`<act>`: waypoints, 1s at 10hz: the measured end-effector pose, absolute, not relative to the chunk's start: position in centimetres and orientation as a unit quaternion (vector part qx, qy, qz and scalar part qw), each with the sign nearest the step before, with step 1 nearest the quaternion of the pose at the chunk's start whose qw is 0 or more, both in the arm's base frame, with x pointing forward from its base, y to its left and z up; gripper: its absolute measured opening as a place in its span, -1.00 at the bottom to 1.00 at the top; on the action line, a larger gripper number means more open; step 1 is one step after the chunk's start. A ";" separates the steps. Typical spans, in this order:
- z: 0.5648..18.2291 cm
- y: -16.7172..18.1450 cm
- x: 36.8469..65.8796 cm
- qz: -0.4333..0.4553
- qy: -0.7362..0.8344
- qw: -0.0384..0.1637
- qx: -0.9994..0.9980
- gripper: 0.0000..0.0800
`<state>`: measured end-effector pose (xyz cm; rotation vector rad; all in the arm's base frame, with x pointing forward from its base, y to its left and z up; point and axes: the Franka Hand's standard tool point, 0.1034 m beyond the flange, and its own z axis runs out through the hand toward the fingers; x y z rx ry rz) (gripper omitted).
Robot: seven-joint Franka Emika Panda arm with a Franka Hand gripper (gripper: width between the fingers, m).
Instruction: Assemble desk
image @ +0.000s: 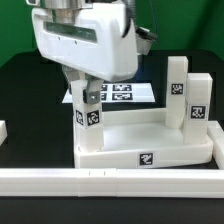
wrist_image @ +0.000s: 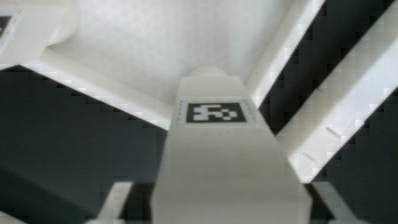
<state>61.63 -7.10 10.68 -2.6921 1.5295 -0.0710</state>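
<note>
- Pincer (image: pixel 84 100) closed on a leg (image: pixel 88 128), held upright in the tabletop (image: pixel 150 150) corner.
- Keep the leg vertical (socket hidden), twist, then let go to regrip.

Lying on the table (image: pixel 30 110): tabletop (image: pixel 150 135), just behind the long rail (image: pixel 110 180) running along the front. Standing upright at the tabletop's exterior-view-left corner: one leg (image: pixel 86 122), under the gripper (image: pixel 84 98). Standing at the exterior view's right: two legs (image: pixel 178 92) (image: pixel 198 102). Lying behind: marker board (image: pixel 125 94).
</note>
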 end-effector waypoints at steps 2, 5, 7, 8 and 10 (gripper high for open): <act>10.6 -7.4 61.5 -0.016 0.593 0.025 -0.805 -0.27; 10.6 -7.4 61.5 -0.015 0.587 0.023 -0.809 -0.20; 10.5 -7.4 61.4 -0.015 0.522 0.015 -0.853 0.24; 10.5 -7.3 61.4 -0.016 0.477 0.010 -0.879 0.54; 10.4 -7.1 61.3 -0.017 0.380 0.003 -0.925 0.60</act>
